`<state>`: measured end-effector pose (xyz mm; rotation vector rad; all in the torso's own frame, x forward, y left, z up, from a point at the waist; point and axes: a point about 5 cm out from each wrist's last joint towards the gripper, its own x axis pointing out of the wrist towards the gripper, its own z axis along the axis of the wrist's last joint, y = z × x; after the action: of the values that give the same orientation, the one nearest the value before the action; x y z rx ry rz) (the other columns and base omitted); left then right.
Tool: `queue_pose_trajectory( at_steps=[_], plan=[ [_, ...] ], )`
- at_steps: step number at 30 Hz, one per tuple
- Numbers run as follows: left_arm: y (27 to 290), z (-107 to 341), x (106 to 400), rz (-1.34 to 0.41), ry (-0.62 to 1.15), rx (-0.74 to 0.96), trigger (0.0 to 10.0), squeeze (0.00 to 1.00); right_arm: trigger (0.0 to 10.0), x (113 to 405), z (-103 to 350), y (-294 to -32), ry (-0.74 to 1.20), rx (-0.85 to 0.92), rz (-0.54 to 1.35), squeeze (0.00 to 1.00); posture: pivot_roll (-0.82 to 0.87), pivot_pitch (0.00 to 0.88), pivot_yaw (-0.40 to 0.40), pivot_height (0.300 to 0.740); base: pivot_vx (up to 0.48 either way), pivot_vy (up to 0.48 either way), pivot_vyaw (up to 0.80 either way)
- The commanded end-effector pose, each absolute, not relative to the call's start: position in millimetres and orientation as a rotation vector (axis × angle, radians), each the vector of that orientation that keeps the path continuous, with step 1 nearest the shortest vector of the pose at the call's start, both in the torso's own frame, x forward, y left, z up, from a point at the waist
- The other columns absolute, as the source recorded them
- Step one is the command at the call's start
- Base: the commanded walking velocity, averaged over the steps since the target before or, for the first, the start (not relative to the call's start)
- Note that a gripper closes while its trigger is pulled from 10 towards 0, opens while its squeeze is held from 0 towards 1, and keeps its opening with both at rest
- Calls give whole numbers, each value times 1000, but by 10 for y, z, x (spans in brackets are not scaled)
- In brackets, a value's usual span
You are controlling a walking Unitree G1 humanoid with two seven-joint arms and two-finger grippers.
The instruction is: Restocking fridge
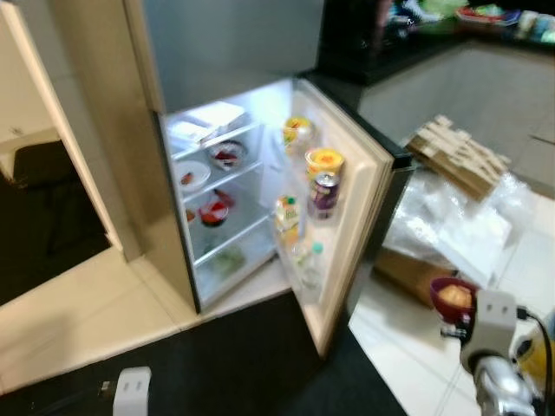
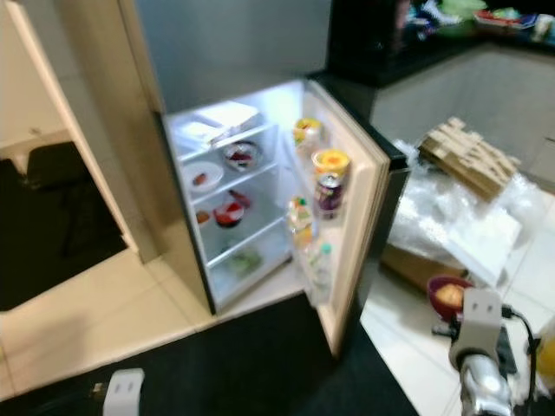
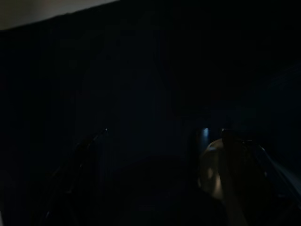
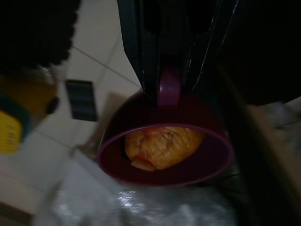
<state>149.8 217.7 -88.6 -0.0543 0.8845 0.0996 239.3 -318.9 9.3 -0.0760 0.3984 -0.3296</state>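
Observation:
A small fridge (image 1: 260, 113) stands open ahead, lit inside. Its shelves (image 1: 221, 186) carry plates and bowls of food, and the door rack (image 1: 316, 195) holds cans, cups and bottles. My right gripper (image 4: 168, 87) is shut on the rim tab of a maroon bowl (image 4: 164, 155) holding a piece of orange-brown food (image 4: 162, 147). In the head views that bowl (image 1: 453, 296) hangs low to the right of the fridge door, just above my right wrist (image 1: 494, 334). My left gripper (image 3: 150, 188) hangs in the dark over black flooring.
A black mat (image 1: 260, 364) lies before the fridge. Clear plastic sheeting (image 1: 451, 225), a cardboard box (image 1: 408, 273) and a stack of wooden slats (image 1: 460, 156) crowd the tiled floor right of the door. A yellow container (image 4: 16, 117) sits near my right arm.

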Motion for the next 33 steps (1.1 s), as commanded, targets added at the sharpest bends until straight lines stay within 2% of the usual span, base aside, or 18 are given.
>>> queue_pose_trajectory(
  at_steps=[1,22,33],
  plan=[
    [2143,-896,1494,76,895,-39,10000,0,10000,2498,171,-3136,349,-82,-293,0,-33,4,-4,739,0,0,800],
    [2036,-895,1541,28,887,-38,10000,0,10000,2485,52,-2968,393,-50,-222,0,-30,1,-7,739,0,0,800],
    [1964,-882,1599,-10,877,-35,10000,0,10000,2425,-115,-2748,461,-61,-149,0,-29,0,-8,739,0,0,797]
  ],
)
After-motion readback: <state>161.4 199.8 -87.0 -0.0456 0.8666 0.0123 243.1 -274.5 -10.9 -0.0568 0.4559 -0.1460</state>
